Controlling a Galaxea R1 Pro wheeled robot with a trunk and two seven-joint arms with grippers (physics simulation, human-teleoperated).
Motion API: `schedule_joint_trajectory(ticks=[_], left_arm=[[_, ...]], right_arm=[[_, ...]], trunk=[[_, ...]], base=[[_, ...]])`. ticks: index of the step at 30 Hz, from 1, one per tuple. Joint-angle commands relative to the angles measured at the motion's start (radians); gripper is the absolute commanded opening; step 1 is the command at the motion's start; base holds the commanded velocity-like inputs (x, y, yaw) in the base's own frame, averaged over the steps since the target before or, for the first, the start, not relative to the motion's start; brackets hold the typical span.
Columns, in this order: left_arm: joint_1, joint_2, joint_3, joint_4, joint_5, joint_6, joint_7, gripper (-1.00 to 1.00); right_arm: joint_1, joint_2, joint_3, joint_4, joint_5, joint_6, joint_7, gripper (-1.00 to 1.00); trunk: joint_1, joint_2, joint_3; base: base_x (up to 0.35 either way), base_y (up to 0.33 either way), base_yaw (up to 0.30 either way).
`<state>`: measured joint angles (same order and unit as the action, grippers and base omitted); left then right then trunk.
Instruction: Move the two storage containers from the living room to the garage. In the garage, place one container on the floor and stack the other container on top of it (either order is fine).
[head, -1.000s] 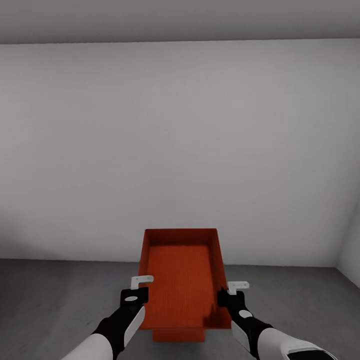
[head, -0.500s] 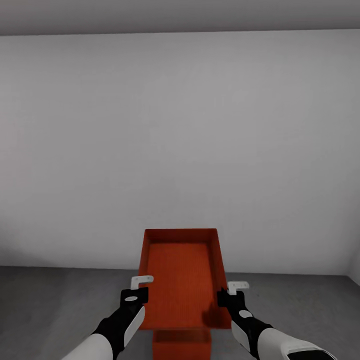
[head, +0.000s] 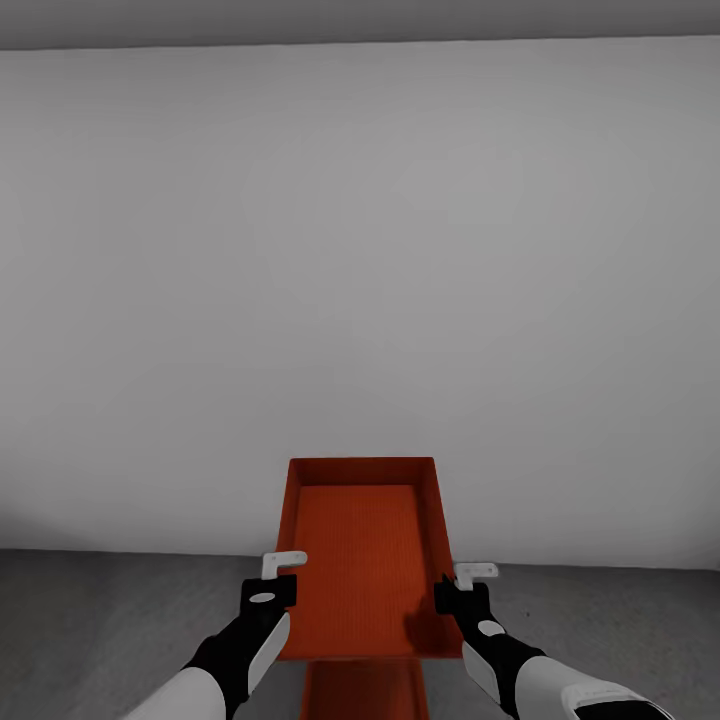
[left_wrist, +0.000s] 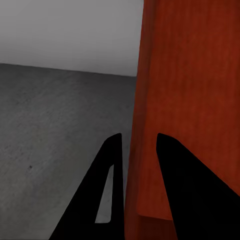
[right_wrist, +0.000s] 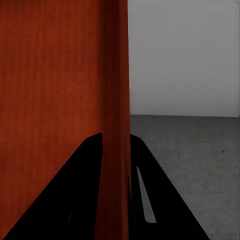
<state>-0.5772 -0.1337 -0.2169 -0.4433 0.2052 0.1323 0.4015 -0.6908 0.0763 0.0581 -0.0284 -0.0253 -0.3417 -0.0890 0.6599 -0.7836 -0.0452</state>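
Presently, item one: carried storage container (head: 362, 555), red-orange, open-topped, held tilted, its far end raised, in front of the trunk between both arms, its long axis running away from the robot toward the white-grey wall (head: 360, 280).

Item two: second storage container (head: 364, 690), same colour, lying on the dark grey floor (head: 100, 620) of the garage, lower down and farther ahead than the carried one and in line with it; just its top shows past the carried box's near edge. The coming move turns on this relation: the lower box lies below and farther from the robot than the held box, so by my judgement the stack calls for a move further forward, then levelling and lowering the held box.

Item three: left gripper (head: 284, 570), jaws pinched narrow on the left side wall, one finger inside and one outside, as the left wrist view (left_wrist: 134, 155) confirms.

Item four: right gripper (head: 460, 580), jaws likewise closed on the right side wall (right_wrist: 116, 150).

Pose: both forearms reach forward, roughly parallel and at equal height; neither arm is nearer.
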Motion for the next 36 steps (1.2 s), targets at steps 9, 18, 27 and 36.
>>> schedule_joint_trajectory(ticks=[9,18,27,36], left_arm=[[-0.001,0.0,-0.004,-0.007,-0.001,0.004,0.008,-1.0],[-0.001,0.0,-0.004,-0.008,-0.001,0.004,0.008,-1.0],[-0.001,0.0,-0.004,-0.008,-0.001,0.004,0.008,-1.0],[-0.001,0.0,-0.004,-0.013,-0.001,0.004,0.008,-1.0]], right_arm=[[-0.001,0.0,-0.014,0.002,-0.001,-0.002,0.002,-1.0],[-0.001,0.0,-0.014,0.002,-0.001,-0.002,0.002,-1.0],[-0.001,0.0,-0.014,0.002,-0.001,-0.002,0.002,-1.0],[-0.001,0.0,-0.014,0.002,-0.002,-0.002,0.002,-1.0]], trunk=[[0.001,-0.001,-0.002],[0.001,-0.001,-0.002],[0.001,-0.001,-0.002],[0.001,-0.001,-0.003]], base=[[0.321,0.0,0.0],[0.321,0.0,0.0],[0.321,0.0,0.0],[0.297,0.0,0.0]])
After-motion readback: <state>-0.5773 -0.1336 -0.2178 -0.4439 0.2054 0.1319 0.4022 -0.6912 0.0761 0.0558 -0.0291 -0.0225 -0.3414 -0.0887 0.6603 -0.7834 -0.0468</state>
